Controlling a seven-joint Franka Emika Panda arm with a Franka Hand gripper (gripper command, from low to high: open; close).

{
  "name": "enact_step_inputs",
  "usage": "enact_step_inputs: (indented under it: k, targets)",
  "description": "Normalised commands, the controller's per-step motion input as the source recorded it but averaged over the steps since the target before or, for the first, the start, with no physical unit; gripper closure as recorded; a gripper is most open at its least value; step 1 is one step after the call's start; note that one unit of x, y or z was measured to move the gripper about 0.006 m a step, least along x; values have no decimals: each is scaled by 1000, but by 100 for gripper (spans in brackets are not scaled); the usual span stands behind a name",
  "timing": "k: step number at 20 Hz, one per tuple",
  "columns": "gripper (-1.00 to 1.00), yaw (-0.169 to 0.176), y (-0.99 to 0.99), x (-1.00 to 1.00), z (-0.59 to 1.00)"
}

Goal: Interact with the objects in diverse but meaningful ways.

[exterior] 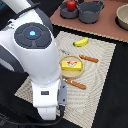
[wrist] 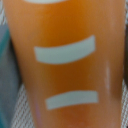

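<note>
A golden-brown bread loaf (wrist: 67, 60) with pale score marks fills the wrist view, blurred and very close to the camera. The gripper's fingers show at its left and right sides, but I cannot tell if it is held. In the exterior view the gripper's fingers are partly hidden behind the white arm (exterior: 35, 55), which reaches down over the mat's near side. A yellow banana (exterior: 81, 42) lies on the mat's far part. The yellow butter-like block (exterior: 71, 64) with a red mark rests on a round wooden plate (exterior: 75, 71). A red tomato (exterior: 71, 5) sits in a grey pot (exterior: 67, 12).
Two brown bread loaves lie beside the plate on the woven mat (exterior: 97, 95). A second grey pot (exterior: 91, 11) and a pale bowl (exterior: 123, 18) stand on the brown surface at the back.
</note>
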Motion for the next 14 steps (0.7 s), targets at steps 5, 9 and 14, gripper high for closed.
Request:
enact_step_inputs:
  k: [5,9,14]
  targets:
    - [100,-7,17,-89,38]
    - [100,-74,251,-802,117]
    - [100,-20,317,-897,238]
